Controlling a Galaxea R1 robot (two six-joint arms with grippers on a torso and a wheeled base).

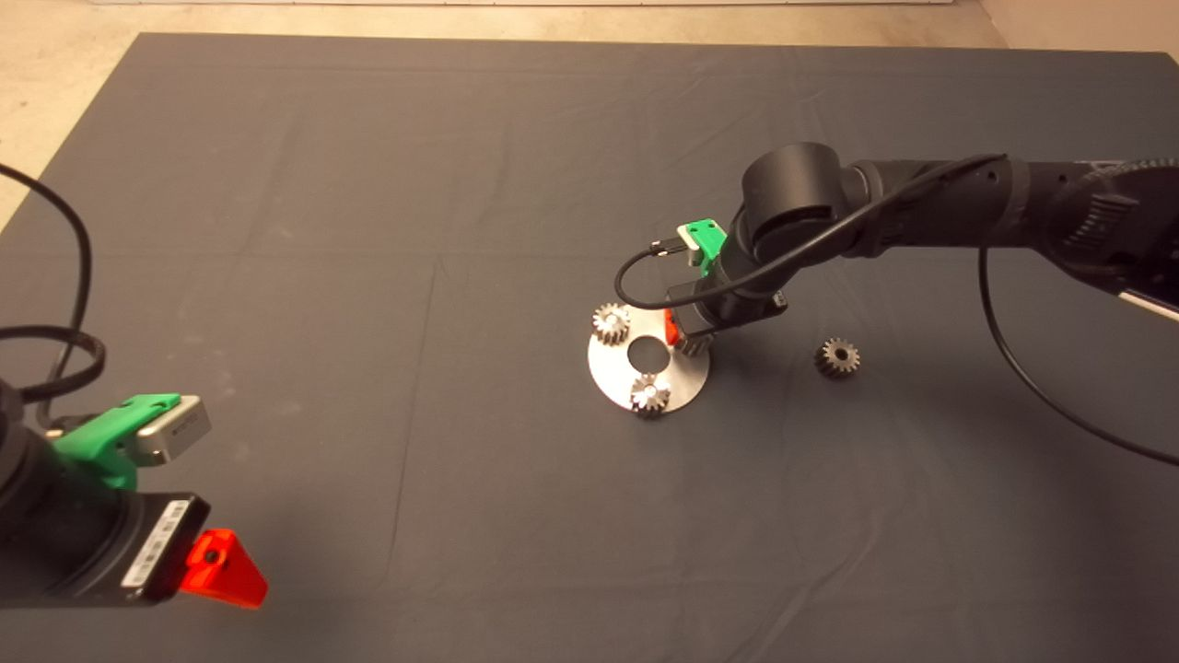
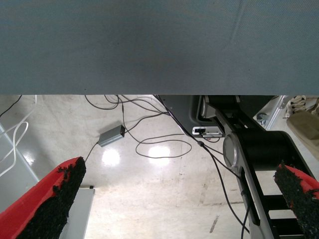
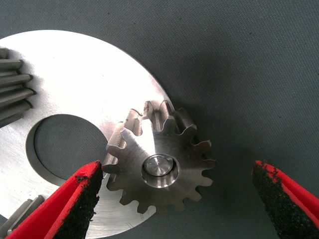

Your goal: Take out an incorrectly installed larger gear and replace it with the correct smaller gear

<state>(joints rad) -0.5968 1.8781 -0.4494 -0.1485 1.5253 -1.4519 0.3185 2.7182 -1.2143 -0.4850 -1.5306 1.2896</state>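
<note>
Right end effector (image 3: 174, 199) wide around smaller gear (image 3: 158, 164) on shiny steel disc (image 3: 75, 79), larger gear (image 1: 837, 357) right on mat, left end effector (image 2: 174, 199) wide, idle near-left.

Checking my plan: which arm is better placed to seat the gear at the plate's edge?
Right. The right gripper, jaws open, straddles the smaller gear on the plate; the left gripper waits at the mat's lower left.

Your dark grey mat (image 1: 368, 230) is creased in faint lines and reaches almost to the table's edges. Beyond its far edge you see pale beige floor (image 1: 553, 18). Under the table, the glossy concrete floor (image 2: 149, 199) reflects two bright lights; loose cables (image 2: 164, 144) and a small grey box (image 2: 111, 135) lie there.
</note>
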